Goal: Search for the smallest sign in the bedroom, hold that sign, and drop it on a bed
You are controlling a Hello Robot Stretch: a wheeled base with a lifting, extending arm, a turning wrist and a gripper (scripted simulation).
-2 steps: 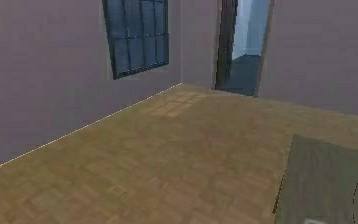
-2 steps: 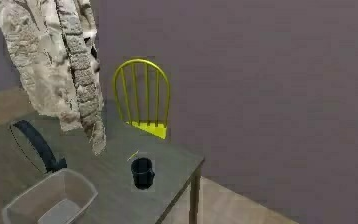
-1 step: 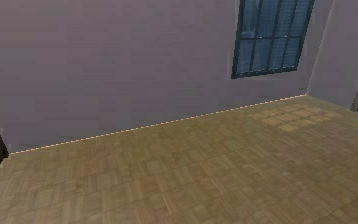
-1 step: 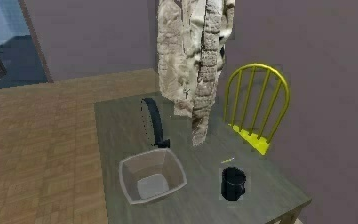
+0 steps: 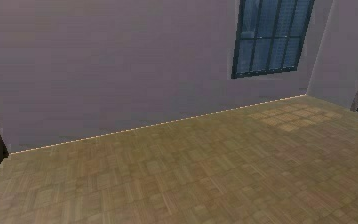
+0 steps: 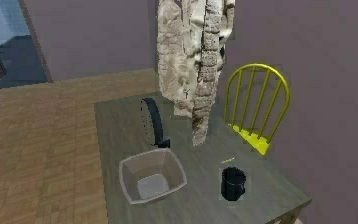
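A grey-green table [image 6: 272,180] stands in the arm side view. On it a dark, narrow, curved thing [image 6: 154,122] stands upright near the middle; I cannot tell what it is. In front of it rests a pale grey square bin [image 6: 152,180], and a dark mug [image 6: 233,183] stands to the right of the bin. A small thin stick [image 6: 227,160] lies behind the mug.
My mottled beige arm [image 6: 194,60] hangs over the table's far side. A yellow spindle-back chair [image 6: 257,100] stands behind the table on the right. The forward view has a lilac wall [image 5: 117,60], a blue-paned window [image 5: 274,35] and open wooden floor [image 5: 207,170].
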